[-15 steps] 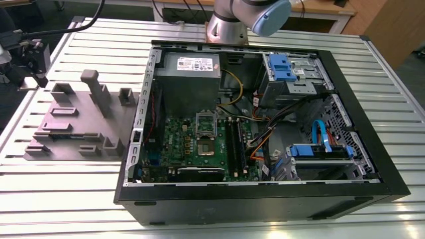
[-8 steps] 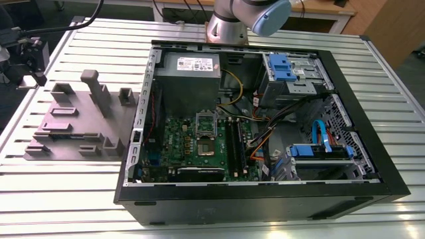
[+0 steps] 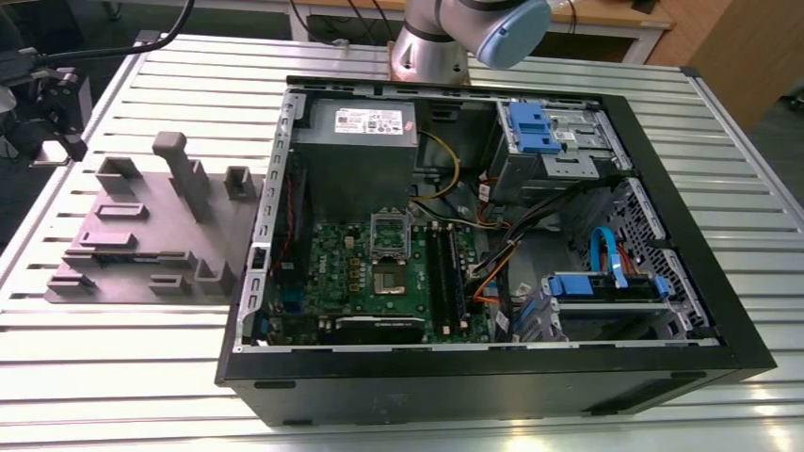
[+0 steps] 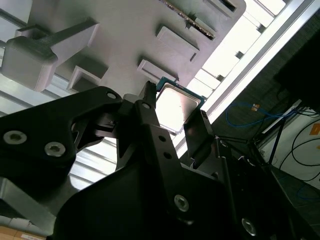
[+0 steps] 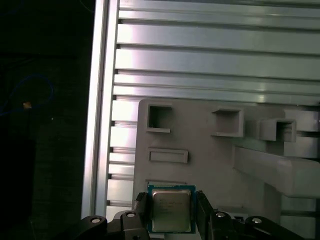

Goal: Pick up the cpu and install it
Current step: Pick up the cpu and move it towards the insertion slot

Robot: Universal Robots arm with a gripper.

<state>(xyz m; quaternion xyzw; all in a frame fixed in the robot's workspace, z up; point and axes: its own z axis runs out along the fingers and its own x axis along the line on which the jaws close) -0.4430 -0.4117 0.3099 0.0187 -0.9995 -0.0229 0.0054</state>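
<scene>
Ribbed metal table (image 3: pixel 151 358) carries a grey holder block (image 5: pixel 210 165) and an open computer case (image 3: pixel 503 381), and over the block my pincer (image 5: pixel 171 214) is clamped on the cpu (image 5: pixel 171 206) by two opposite edges.

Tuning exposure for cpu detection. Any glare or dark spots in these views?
First wrist view: cpu evenly lit, table shiny in bands, area off the table's edge near black. Second wrist view: cpu top glares white, table behind it blown out, claw dark in the foreground. Exterior view: table near white at left and front, case interior shaded.
</scene>
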